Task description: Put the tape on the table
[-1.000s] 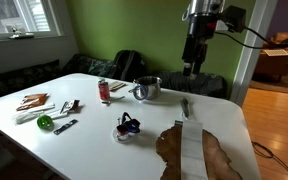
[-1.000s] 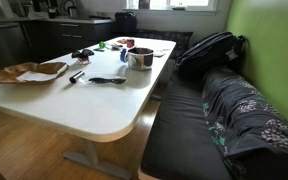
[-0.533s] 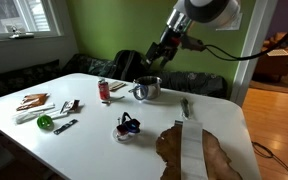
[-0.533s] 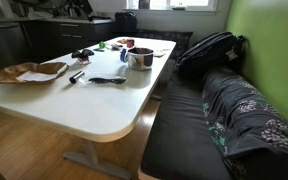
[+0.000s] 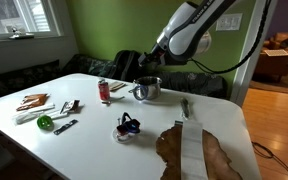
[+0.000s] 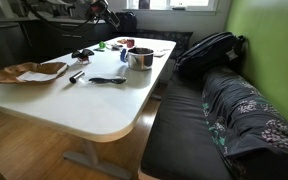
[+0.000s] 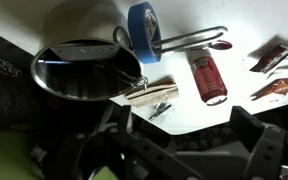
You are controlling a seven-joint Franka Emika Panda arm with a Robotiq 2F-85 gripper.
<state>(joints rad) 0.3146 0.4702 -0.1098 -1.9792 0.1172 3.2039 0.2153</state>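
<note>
The tape [image 7: 144,31] is a blue roll hanging on the handle of the steel pot [image 7: 84,70]. It is small but visible in the exterior views. My gripper [image 7: 179,150] is open and empty, its two dark fingers spread wide in the wrist view, hovering above the table's edge short of the pot and tape. In an exterior view the arm [image 5: 184,35] leans over the pot [image 5: 147,88] from the upper right. The arm also shows at the top of an exterior view [image 6: 99,10].
A red can [image 7: 209,78] [image 5: 104,90], a wooden clip [image 7: 149,93] and a metal spoon [image 7: 189,40] lie near the pot. A brown paper bag [image 5: 199,150], a green object [image 5: 45,122] and small tools lie on the table. A black backpack [image 6: 209,50] sits on the bench.
The arm has swung from upright at the right to the left and down, over the pot. The things on the table have not moved.
</note>
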